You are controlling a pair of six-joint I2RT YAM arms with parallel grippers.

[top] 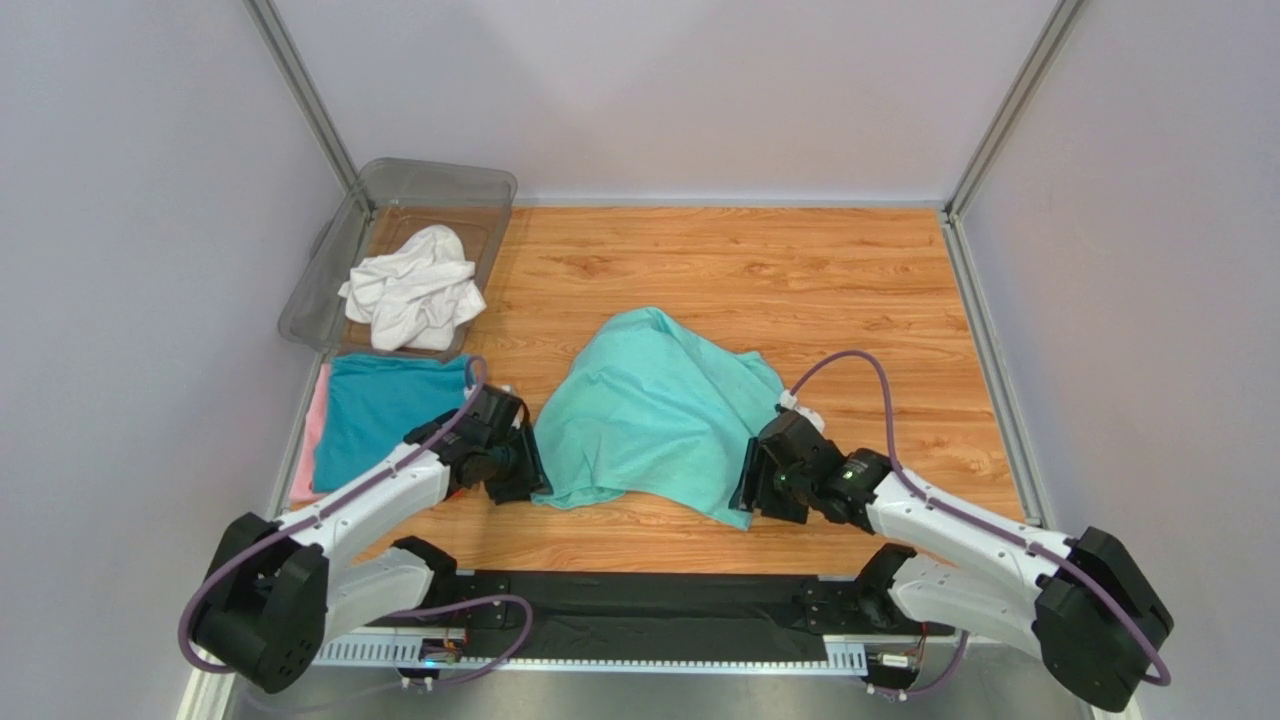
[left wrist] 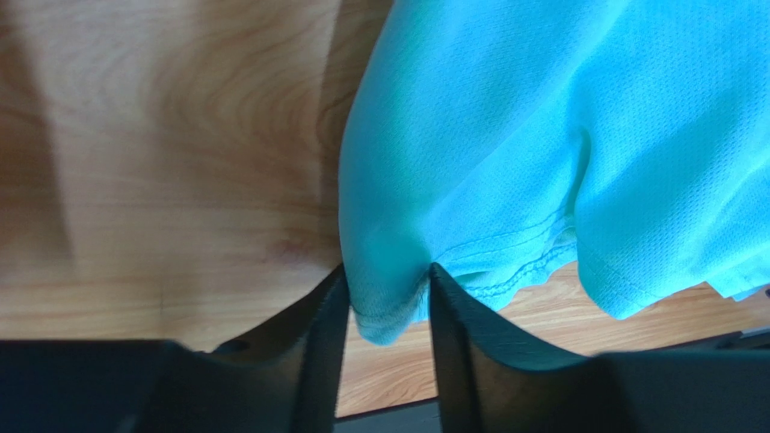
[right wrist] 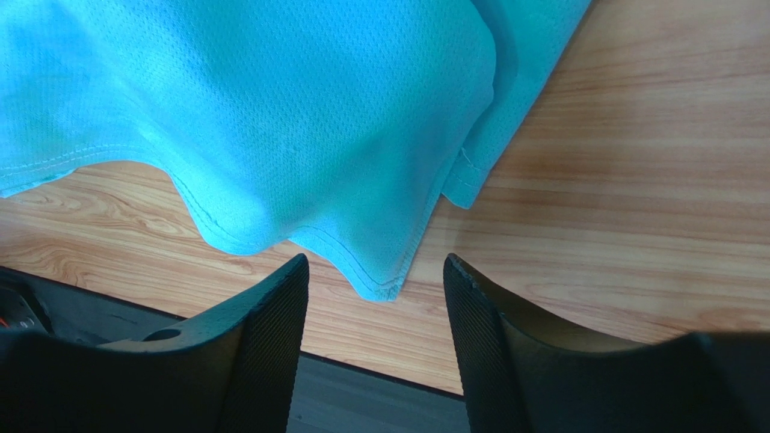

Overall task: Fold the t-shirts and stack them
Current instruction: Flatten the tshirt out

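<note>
— Four t-shirts I count from above, also two grippers, one bin (top: 451, 177) and one table (top: 781, 270). Do you count the same?

— Yes, four: one green t-shirt (top: 654, 413), one white t-shirt (top: 413, 285), one blue t-shirt (top: 383, 405) and one pink t-shirt (top: 311, 435), of which only a thin edge shows.

— Where does each one lie?

— The green t-shirt is in the middle of the wooden table. It is unfolded and rumpled, with a raised hump at its 12 o'clock side and the hem toward 6 o'clock. The white t-shirt is a crumpled heap inside the clear bin, at 10 o'clock from the green one. The blue t-shirt is folded flat at 9 o'clock, and it rests on the pink t-shirt, whose edge comes out on the 9 o'clock side.

— How does the green cloth look from near?

— It has a fine mesh weave, with a double stitched seam along the hem.

— And the grippers?

— The left gripper (left wrist: 389, 271) is at 8 o'clock of the green t-shirt. Its fingers (left wrist: 321, 334) are drawn near together and are still closing on a bunched corner of the hem; the cloth touches both of them. The right gripper (right wrist: 375, 266) is at 4 o'clock. Its fingers stand apart. One hem corner points into the gap between them, but neither finger touches it, so this gripper holds nothing.
</note>
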